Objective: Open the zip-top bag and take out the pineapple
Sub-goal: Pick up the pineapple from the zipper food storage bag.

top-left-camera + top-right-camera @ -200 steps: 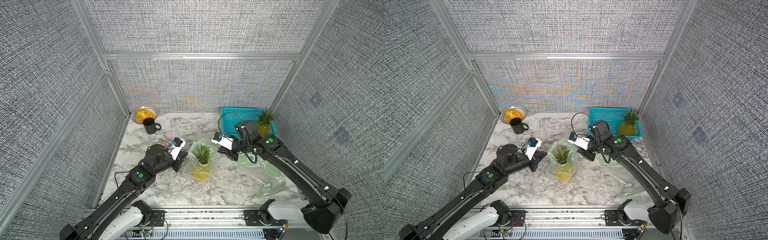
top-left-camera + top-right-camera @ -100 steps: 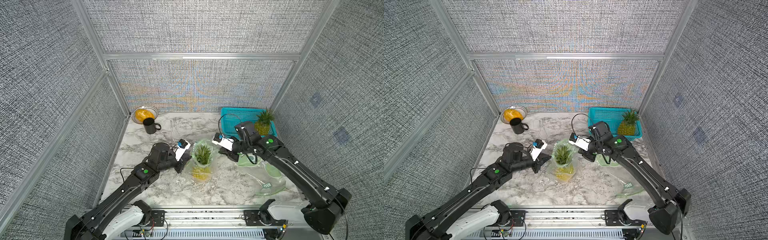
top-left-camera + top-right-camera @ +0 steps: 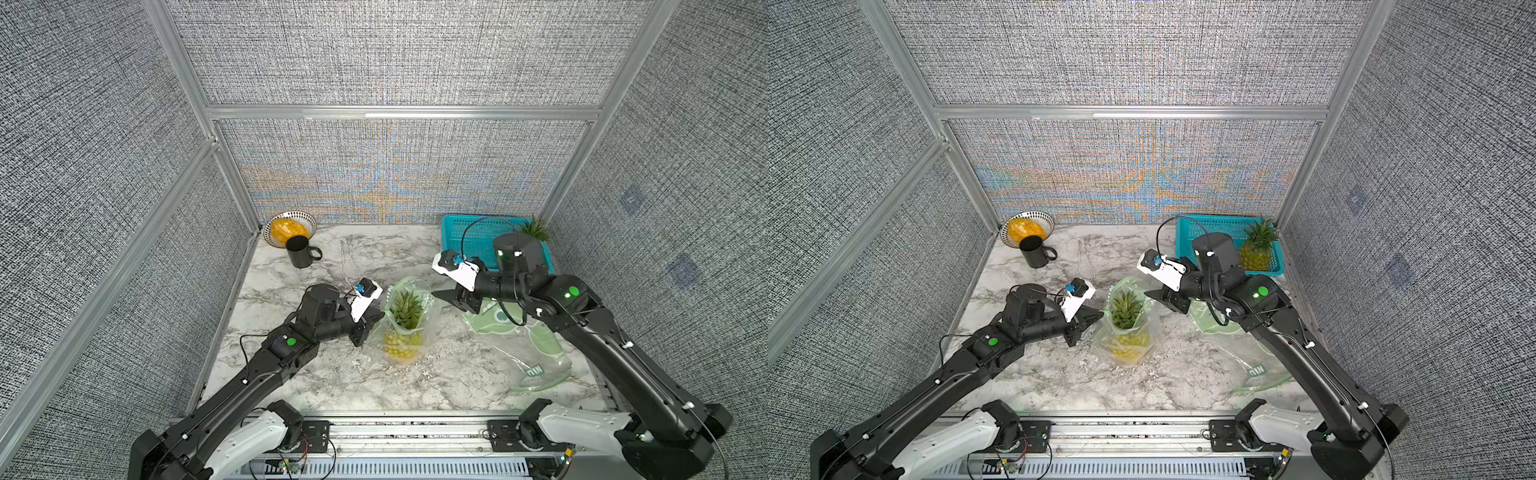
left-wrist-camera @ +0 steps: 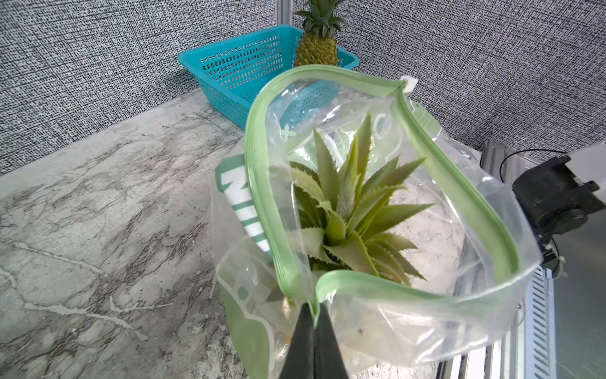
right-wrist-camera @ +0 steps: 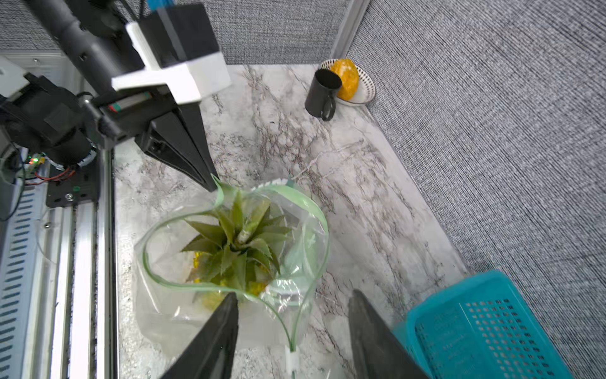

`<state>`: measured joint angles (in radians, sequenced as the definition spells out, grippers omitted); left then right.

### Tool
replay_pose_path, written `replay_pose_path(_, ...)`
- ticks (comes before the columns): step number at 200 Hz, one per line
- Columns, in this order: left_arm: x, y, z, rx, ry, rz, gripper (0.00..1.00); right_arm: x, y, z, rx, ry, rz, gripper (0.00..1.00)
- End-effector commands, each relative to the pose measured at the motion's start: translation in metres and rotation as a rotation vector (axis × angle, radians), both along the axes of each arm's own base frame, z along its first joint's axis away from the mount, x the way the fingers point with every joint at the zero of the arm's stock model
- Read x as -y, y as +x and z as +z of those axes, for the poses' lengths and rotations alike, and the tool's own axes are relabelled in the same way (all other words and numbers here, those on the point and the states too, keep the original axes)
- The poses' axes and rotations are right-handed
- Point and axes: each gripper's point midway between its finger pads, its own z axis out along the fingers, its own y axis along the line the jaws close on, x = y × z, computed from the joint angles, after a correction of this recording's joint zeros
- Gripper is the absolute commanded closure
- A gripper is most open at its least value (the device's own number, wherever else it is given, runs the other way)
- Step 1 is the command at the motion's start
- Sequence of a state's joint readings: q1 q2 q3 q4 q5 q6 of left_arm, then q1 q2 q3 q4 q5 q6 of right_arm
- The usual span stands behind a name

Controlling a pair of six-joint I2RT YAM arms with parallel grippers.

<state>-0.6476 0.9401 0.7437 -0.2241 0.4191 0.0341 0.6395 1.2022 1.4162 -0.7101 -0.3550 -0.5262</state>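
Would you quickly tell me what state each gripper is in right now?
Left gripper: shut on the green rim of the zip-top bag.
Right gripper: open, gripping nothing.

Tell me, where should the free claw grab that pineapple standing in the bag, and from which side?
Probably by the leafy crown, coming straight down from above. The pineapple stands upright, and the bag gapes open at the top with the left gripper pinching its green rim. That leaves the leaves bare, while the fruit body sits behind plastic. The open right gripper hovers by the mouth.
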Motion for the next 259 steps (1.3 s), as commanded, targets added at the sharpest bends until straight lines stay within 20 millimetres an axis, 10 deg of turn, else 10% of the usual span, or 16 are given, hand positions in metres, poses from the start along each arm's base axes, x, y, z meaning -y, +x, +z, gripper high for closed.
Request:
replay_pose_path(1, 0.001, -0.002, 0.001, 0.000, 0.005, -0.015, 1.00, -0.021, -0.002, 0.003, -0.041, 0.049, 0.039, 0.45)
replay_pose_path(106, 0.000, -0.002, 0.003, 0.006, 0.004, -0.011, 1.00, -0.049, 0.008, -0.071, -0.244, -0.112, 0.009, 0.39)
replay_pose_path(259, -0.001, -0.001, 0.000, -0.001, 0.011, -0.007, 1.00, -0.061, 0.001, -0.115, -0.364, -0.153, 0.052, 0.39)
